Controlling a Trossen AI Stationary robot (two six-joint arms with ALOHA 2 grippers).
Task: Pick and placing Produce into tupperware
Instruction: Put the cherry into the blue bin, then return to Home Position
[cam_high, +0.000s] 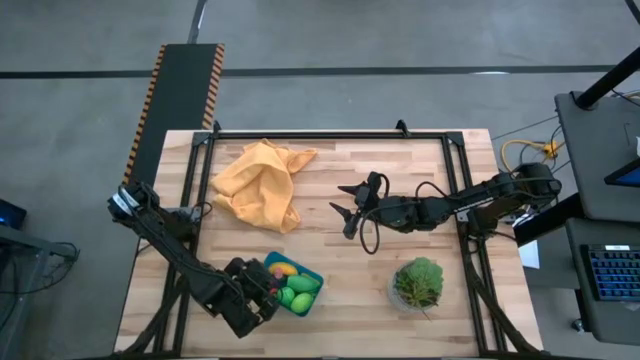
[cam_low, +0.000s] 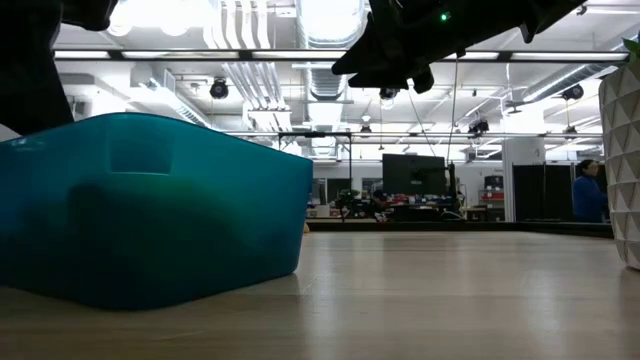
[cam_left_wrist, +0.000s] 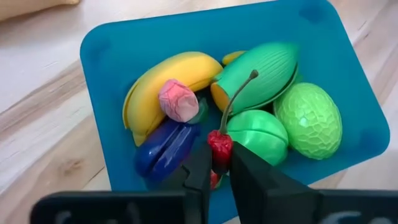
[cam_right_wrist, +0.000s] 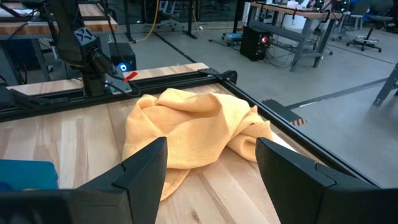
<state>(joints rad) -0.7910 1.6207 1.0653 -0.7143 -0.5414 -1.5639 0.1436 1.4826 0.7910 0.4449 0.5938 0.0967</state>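
The teal tupperware (cam_high: 312, 272) sits near the table's front left and fills the left of the low view (cam_low: 150, 210). In it lie a yellow banana (cam_left_wrist: 168, 74), a pink piece (cam_left_wrist: 178, 99), a purple eggplant (cam_left_wrist: 163, 149) and three green ovals (cam_left_wrist: 309, 118). My left gripper (cam_left_wrist: 217, 167) hangs over the tupperware's near-left part (cam_high: 266, 290), shut on a small red piece with a long green stem (cam_left_wrist: 239, 93). My right gripper (cam_high: 346, 210) hovers open over the table's middle, with nothing between its fingers (cam_right_wrist: 211, 168). My left gripper pinches the red piece's body (cam_left_wrist: 219, 144) between its two fingertips. The fingers slant down from the table's near-left side. The stem sticks out past the fingertips over the green ovals. Whether the piece rests on the produce below, I cannot tell.
An orange-yellow cloth (cam_high: 260, 185) lies crumpled at the far left, just ahead of my right gripper (cam_right_wrist: 193, 124). A leafy green plant in a whitish pot (cam_high: 418, 282) stands at the front right. A black frame (cam_high: 330, 135) borders the table's edges.
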